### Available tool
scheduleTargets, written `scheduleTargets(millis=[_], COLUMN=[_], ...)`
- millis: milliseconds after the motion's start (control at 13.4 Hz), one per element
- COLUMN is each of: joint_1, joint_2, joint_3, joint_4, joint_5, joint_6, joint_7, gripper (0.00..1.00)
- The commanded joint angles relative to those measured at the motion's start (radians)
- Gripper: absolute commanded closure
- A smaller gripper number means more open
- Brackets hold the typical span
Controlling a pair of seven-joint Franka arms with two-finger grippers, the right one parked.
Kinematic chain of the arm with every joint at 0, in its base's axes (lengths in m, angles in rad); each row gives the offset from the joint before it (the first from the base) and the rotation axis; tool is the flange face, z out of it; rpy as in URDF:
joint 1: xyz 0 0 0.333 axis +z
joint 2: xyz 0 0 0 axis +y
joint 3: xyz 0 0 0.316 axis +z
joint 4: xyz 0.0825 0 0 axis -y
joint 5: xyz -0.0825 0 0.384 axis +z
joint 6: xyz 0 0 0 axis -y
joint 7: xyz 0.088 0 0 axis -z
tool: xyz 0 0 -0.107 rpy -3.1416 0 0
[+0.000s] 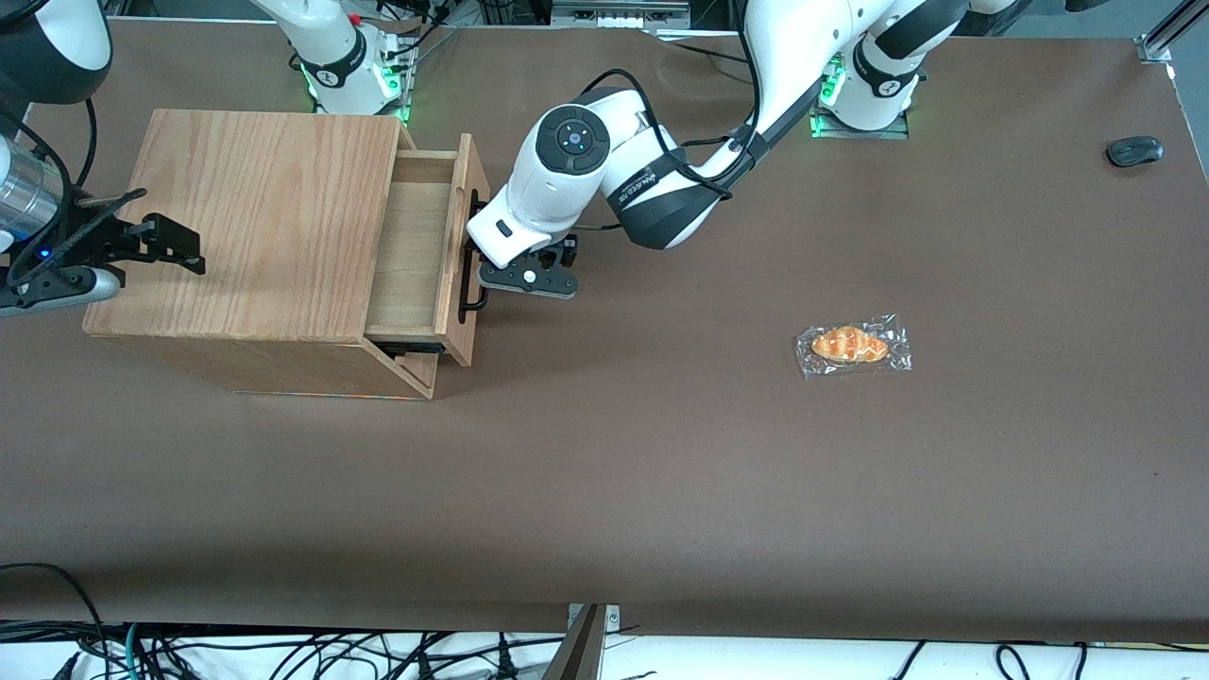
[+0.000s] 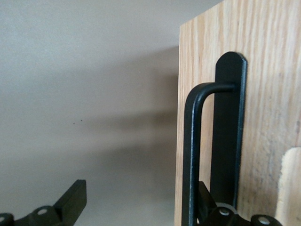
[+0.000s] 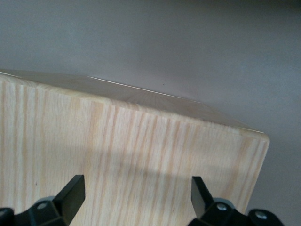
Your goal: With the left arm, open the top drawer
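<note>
The top drawer (image 1: 412, 253) of the light-oak cabinet (image 1: 255, 217) stands pulled partway out, its bare wooden inside showing. Its flat front (image 2: 263, 94) carries a long black bar handle (image 1: 470, 288) (image 2: 193, 150). The left arm (image 1: 567, 179) reaches down to that front, and its black gripper (image 1: 484, 272) (image 2: 140, 200) is at the handle, open. One finger (image 2: 205, 202) sits tucked between the bar and the wood. The other finger (image 2: 73, 197) hangs free over the table, off the edge of the drawer front. The lower drawer front is mostly hidden under the top one.
A croissant in clear wrap (image 1: 853, 345) lies on the brown table (image 1: 661, 453) toward the working arm's end. A black computer mouse (image 1: 1134, 150) rests farther from the front camera, near that same end. Cables run along the table's near edge.
</note>
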Motion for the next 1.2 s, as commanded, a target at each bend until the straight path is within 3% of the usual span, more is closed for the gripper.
scheduleTargets(millis=[0, 1121], joint_1=[0.009, 0.054], joint_2=[-0.009, -0.061], joint_3=[-0.008, -0.034], joint_4=[-0.006, 0.006], joint_5=[0.016, -0.046], joint_6=[-0.019, -0.026], joint_7=[0.014, -0.070], gripper=[0.00, 0.00])
